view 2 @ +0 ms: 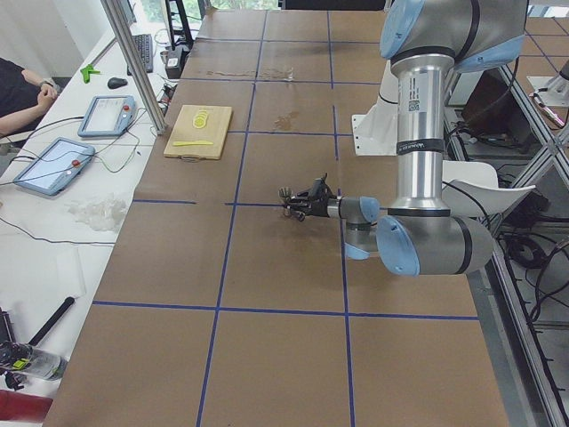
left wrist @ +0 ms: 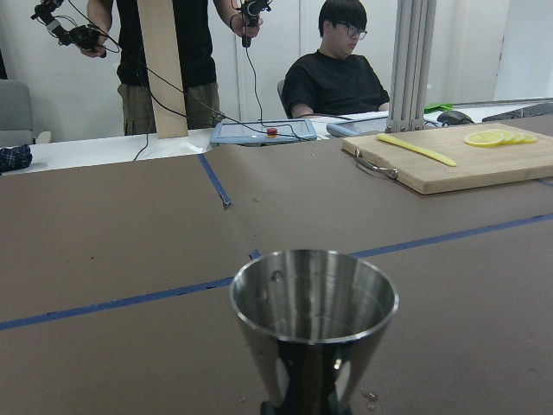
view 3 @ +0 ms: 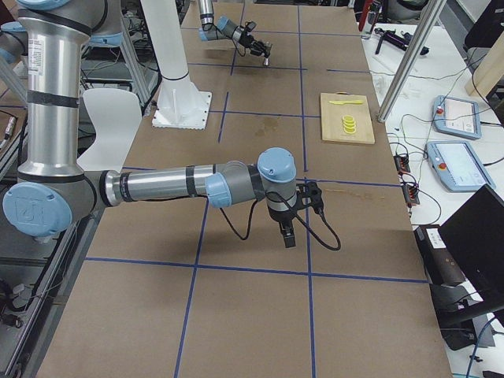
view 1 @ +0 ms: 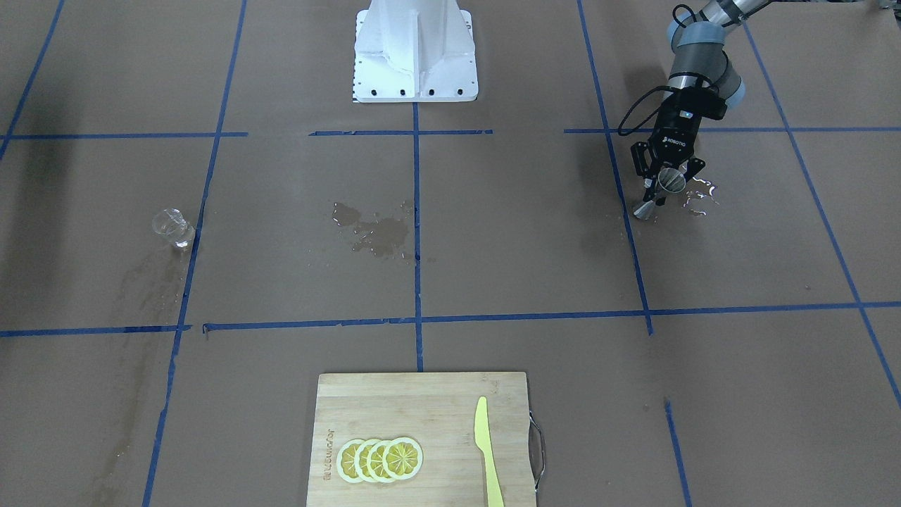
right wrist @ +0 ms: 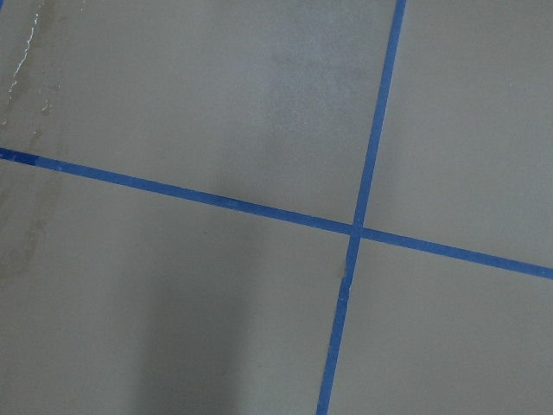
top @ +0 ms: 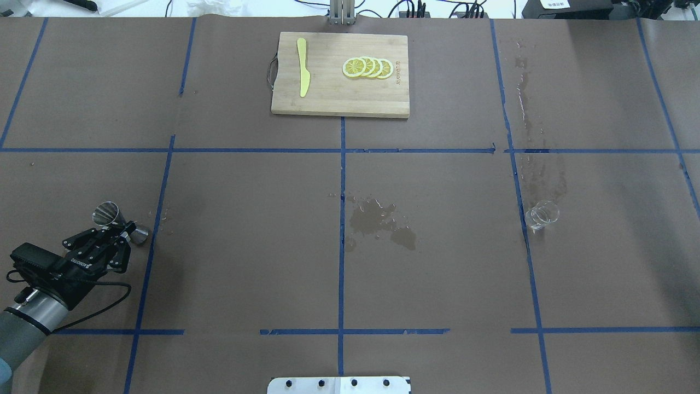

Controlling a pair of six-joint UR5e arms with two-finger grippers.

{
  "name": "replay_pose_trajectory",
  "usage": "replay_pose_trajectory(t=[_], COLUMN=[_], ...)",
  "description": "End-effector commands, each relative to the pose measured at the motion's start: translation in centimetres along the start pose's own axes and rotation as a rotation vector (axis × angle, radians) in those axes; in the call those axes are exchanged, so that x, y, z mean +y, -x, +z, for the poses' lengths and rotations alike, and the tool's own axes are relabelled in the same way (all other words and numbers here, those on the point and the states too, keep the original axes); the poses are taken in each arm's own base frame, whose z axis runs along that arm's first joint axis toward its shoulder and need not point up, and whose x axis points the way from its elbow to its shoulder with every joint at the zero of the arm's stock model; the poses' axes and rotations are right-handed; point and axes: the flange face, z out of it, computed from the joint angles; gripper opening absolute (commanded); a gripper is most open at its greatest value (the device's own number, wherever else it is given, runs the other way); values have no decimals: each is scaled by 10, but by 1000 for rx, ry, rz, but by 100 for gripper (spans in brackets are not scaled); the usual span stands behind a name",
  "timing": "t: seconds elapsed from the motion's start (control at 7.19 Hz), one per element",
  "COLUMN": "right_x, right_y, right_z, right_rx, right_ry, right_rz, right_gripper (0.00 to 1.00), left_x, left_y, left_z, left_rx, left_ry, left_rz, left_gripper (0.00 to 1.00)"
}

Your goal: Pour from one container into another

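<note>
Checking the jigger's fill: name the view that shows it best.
Left wrist: the jigger is close, inner wall plain. Front-facing and overhead show it small in the left pincer; side views, tiny; right wrist, nothing.

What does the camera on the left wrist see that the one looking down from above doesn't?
Only the left wrist view shows people beyond the table, one of them seated. Only the overhead view shows the clear glass cup, the wet patch mid-table and the left gripper closed on the steel jigger. Both show the jigger, the cutting board, the yellow knife and the lemon slices.
</note>
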Motion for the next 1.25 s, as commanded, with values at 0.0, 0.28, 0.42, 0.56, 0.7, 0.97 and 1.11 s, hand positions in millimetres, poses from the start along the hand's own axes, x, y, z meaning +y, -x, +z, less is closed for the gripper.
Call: replay_pose_trajectory(t=[0.0,0.28,0.42,0.56,0.7,0.97,1.11], right_x=[0,0,0,0,-1,0,0], right_y=[0,0,0,0,0,0,0], right_z=[0,0,0,0,0,0,0], right_rx=[0,1,1,1,1,1,1], right_ry=[0,0,0,0,-1,0,0], right_rz=[0,0,0,0,-1,0,0], right_gripper=[100,100,100,100,100,100,100], left_x=[-7,-20,-20,-20,-20,-20,-21], left_y=[-8,-8,-8,-7,-6,-6,-6], left_z=[-4,-14,-14,-14,-15,-15,-15], left_rx=[89,167,169,169,168,167,167], left_ry=[-8,-98,-101,-101,-100,-101,-101], left_rz=[68,111,106,106,107,106,106], left_gripper=[0,0,0,0,0,0,0])
